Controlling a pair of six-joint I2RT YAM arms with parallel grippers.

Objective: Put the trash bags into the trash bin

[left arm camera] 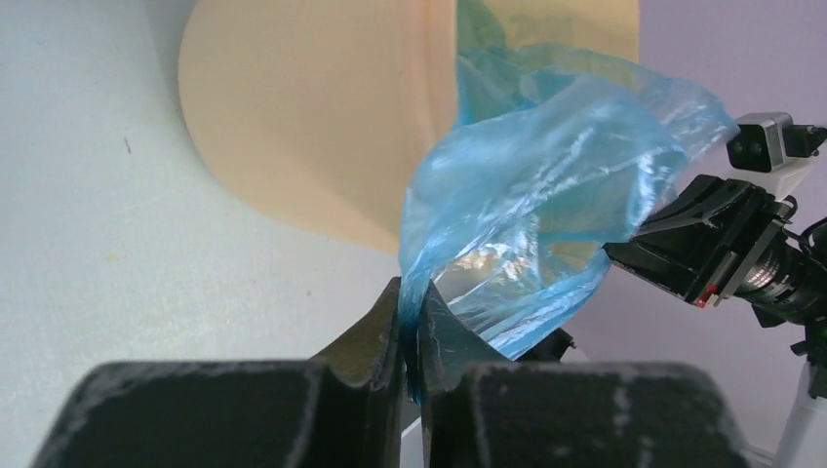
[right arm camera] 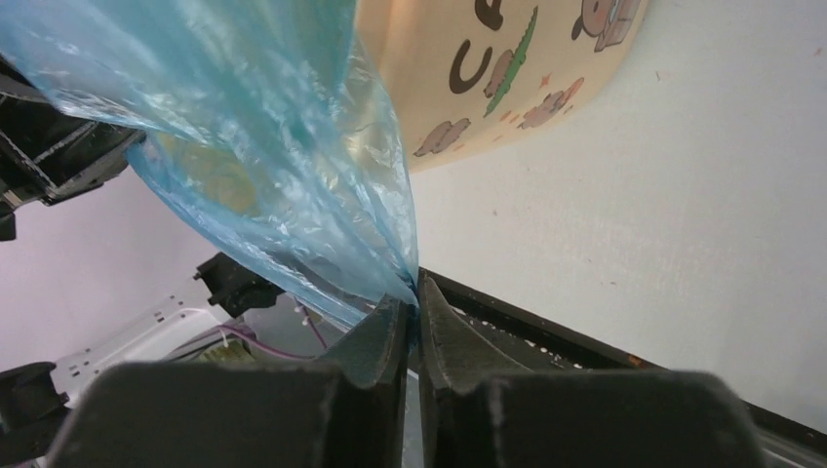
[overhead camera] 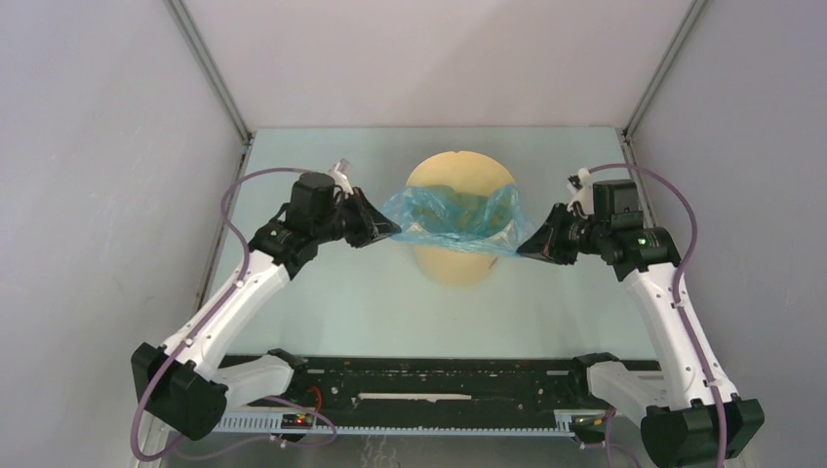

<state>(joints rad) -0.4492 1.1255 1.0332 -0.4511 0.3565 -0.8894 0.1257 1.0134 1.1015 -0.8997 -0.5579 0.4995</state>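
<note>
The pale yellow trash bin (overhead camera: 456, 269) stands mid-table, with cartoon prints and dark letters on its side (right arm camera: 488, 68). A thin light-blue trash bag (overhead camera: 453, 219) is stretched across its mouth between the two arms. At the bag's left edge, my left gripper (overhead camera: 395, 231) has its jaws pinched on the film (left arm camera: 546, 175), which runs down between the fingertips (left arm camera: 410, 302). My right gripper (overhead camera: 522, 249) holds the right edge; its jaws stand almost together with the film's (right arm camera: 244, 146) corner caught at their tips (right arm camera: 413, 307). In the left wrist view the bin (left arm camera: 312, 117) lies behind the bag.
Grey enclosure walls (overhead camera: 98, 195) close in the pale green table (overhead camera: 332, 292) on the left, right and back. A black rail (overhead camera: 429, 375) with the arm bases runs along the near edge. The right arm's wrist camera (left arm camera: 766, 146) shows beyond the bag.
</note>
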